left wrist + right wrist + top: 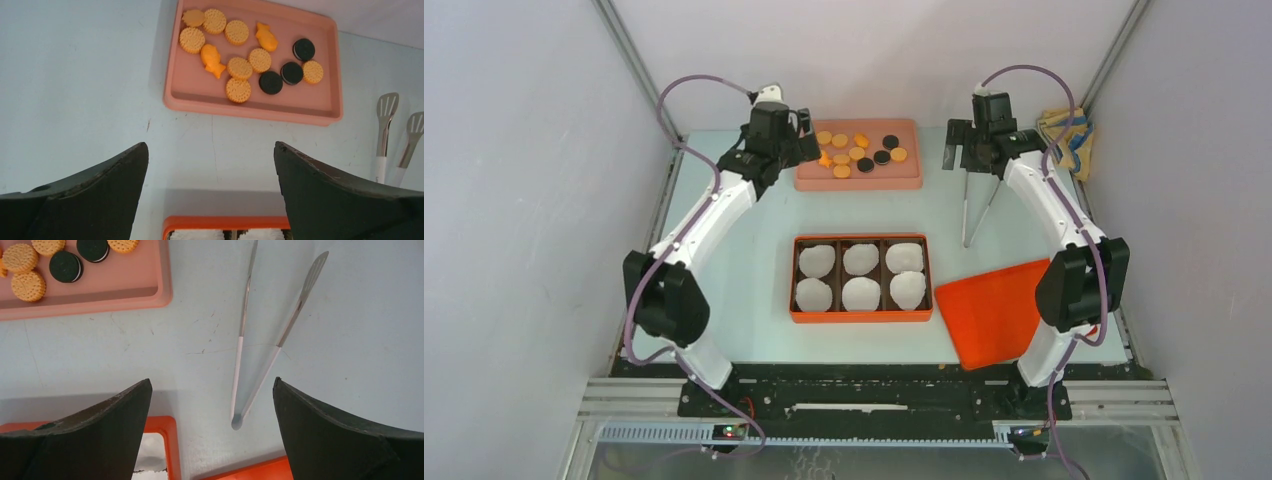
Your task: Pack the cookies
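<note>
Pale counter (754, 270) is occupied by a pink tray (904, 176) where the cookies (841, 141) lie crowded, left gripper (210, 150) and right gripper (212, 385) held either side of it with jaws apart, so neighbours might be dragged out.

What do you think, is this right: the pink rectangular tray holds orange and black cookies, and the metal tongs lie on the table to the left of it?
Not quite. The metal tongs lie on the table to the right of the pink rectangular tray, not the left, as the top external view shows. The tray does hold the orange and black cookies.
</note>
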Motion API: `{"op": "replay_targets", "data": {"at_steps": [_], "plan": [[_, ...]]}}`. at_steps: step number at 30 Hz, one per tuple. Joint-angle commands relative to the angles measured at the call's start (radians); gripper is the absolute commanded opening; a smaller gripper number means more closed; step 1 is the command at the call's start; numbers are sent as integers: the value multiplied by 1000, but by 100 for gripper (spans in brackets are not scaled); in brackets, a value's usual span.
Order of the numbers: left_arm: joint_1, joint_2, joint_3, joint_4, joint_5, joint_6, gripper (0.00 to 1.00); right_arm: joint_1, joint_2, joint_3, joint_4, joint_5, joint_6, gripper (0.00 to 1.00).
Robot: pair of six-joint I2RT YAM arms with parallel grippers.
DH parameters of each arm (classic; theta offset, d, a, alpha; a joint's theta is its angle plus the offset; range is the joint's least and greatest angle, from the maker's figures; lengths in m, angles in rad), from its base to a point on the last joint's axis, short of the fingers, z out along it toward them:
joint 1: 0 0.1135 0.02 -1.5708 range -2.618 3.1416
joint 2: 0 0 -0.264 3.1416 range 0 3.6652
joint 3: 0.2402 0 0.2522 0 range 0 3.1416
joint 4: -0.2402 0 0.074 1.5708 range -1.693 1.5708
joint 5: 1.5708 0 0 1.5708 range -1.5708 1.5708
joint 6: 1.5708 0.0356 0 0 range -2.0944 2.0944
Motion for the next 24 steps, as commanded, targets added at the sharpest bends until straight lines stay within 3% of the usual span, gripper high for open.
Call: {"op": "replay_targets", "data": {"at_steps": [1,4,8,12,16,24], "plan": [[-4,114,206,-48,11,57,99,-9,-31,-33,59,-80,38,100],[-3,302,432,-176,12,84,89,-17,-77,-109,119,-146,49,100],[-3,520,704,-290,36,101,43,-21,-113,-167,141,-174,74,100],[1,613,766,-300,38,77,5,-22,-125,-185,132,-174,78,92],[9,654,748,-283,46,46,0,-24,-138,-213,151,-207,83,84],[45,778,768,-255,121,-3,0,-24,-130,-224,160,-275,113,83]]}}
